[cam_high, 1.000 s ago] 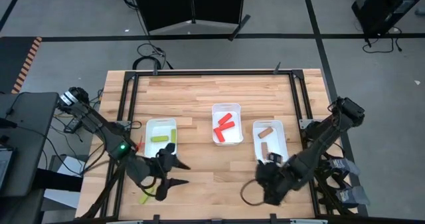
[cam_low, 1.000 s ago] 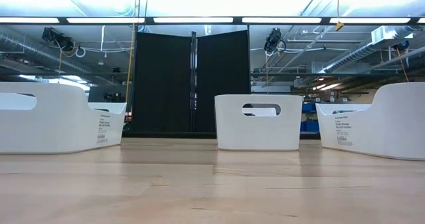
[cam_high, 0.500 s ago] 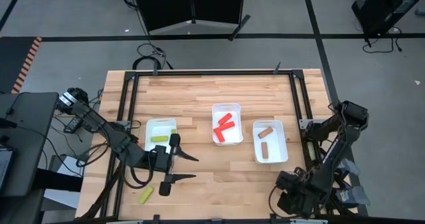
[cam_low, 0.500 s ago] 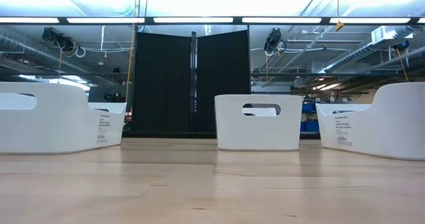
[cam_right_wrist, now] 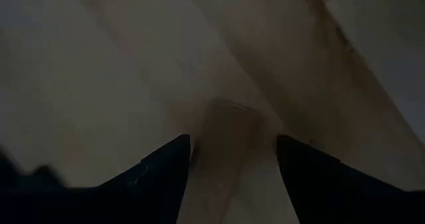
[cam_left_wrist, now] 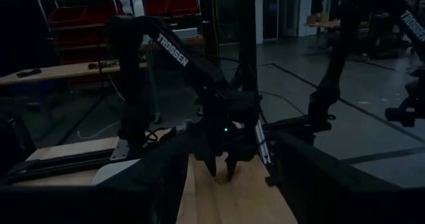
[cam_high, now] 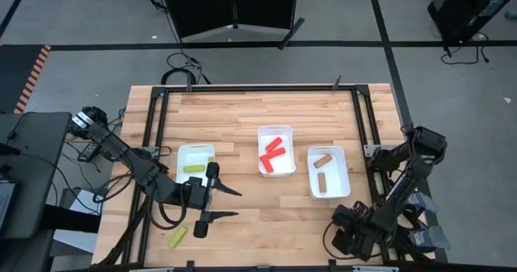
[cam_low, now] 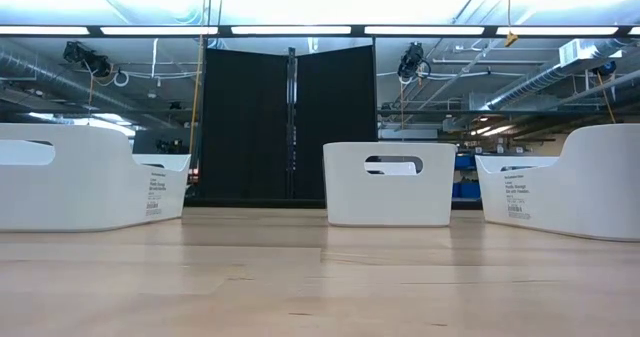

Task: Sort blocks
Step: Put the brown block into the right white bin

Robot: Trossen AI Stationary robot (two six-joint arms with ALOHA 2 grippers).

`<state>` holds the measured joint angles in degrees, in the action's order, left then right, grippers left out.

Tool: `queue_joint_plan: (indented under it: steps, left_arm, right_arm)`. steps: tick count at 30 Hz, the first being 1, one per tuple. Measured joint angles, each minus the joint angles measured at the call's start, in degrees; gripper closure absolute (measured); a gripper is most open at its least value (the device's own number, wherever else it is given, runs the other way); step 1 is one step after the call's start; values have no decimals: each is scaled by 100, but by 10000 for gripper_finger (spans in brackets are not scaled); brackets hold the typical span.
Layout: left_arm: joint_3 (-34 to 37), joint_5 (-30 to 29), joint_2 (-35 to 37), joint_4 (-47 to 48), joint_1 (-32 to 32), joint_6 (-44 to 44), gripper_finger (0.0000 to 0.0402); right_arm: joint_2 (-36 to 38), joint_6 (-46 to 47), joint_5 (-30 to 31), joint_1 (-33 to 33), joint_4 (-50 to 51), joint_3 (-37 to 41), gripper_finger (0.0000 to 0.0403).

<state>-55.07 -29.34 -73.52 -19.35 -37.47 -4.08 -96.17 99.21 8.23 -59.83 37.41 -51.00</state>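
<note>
In the high view, three white trays stand in a row. The left tray (cam_high: 196,154) holds two yellow-green blocks (cam_high: 192,168), the middle tray (cam_high: 275,135) holds red blocks (cam_high: 273,151), and the right tray (cam_high: 337,172) holds brown blocks (cam_high: 322,181). Another yellow-green block (cam_high: 178,236) lies flat on the table near its near-left corner. My left gripper (cam_high: 237,204) is open and empty, level over the table to the right of that block. My right gripper (cam_high: 349,233) is at the near-right corner, pointing down with its fingers apart (cam_right_wrist: 232,157).
The dark frame rails (cam_high: 153,127) run along the table's left and right sides. The wood between the trays and the far edge (cam_high: 258,110) is bare. In the low view the three trays (cam_low: 388,184) stand side by side, and no gripper shows there.
My right arm has drawn back from beside the right tray to the table's near-right corner. My left gripper has turned and moved a little toward the right and far side, away from the yellow-green block, which has stayed on the table.
</note>
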Motion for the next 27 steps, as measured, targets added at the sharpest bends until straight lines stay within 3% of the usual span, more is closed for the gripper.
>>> queue_joint_plan:
  steps: [8, 15, 27]
  left_arm:
    - [0, 0, 0, 0, 98, -19, 172]
    - [0, 0, 2, 192, 155, 158, 172]
    - [0, -63, 2, 1592, 153, 1549, 172]
  right_arm:
    - [-512, -20, -99, 28, 439, -322, 176]
    - [-491, -484, 264, 35, 583, -530, 292]
    - [-266, -2252, 2500, 407, -58, -925, 290]
